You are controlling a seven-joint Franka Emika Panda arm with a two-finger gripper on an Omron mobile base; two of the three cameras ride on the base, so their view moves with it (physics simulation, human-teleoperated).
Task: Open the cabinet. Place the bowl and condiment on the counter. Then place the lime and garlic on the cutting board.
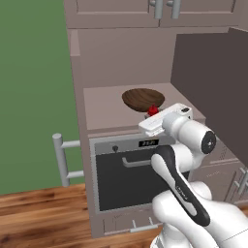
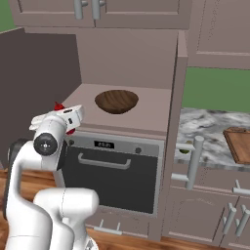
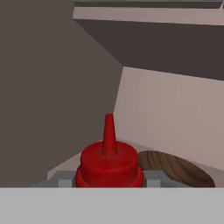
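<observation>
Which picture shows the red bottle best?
The hand view: the condiment sits close up, with its pointed cap, in the gripper. In both base views the hand hides all but a red bit.

The cabinet (image 2: 127, 58) stands open, its dark door (image 1: 213, 92) swung wide, and on its taupe shelf sits the wide, shallow dark-brown wooden bowl (image 2: 116, 101), upright. The red condiment (image 3: 109, 164) bottle, pointed cap up, is held in my gripper just in front of the bowl. Well apart, the reddish-brown cutting board (image 2: 239, 144) lies flat on the veined marble counter (image 2: 202, 132), with a small dark-green lime (image 2: 184, 151) near the counter's front edge.
</observation>
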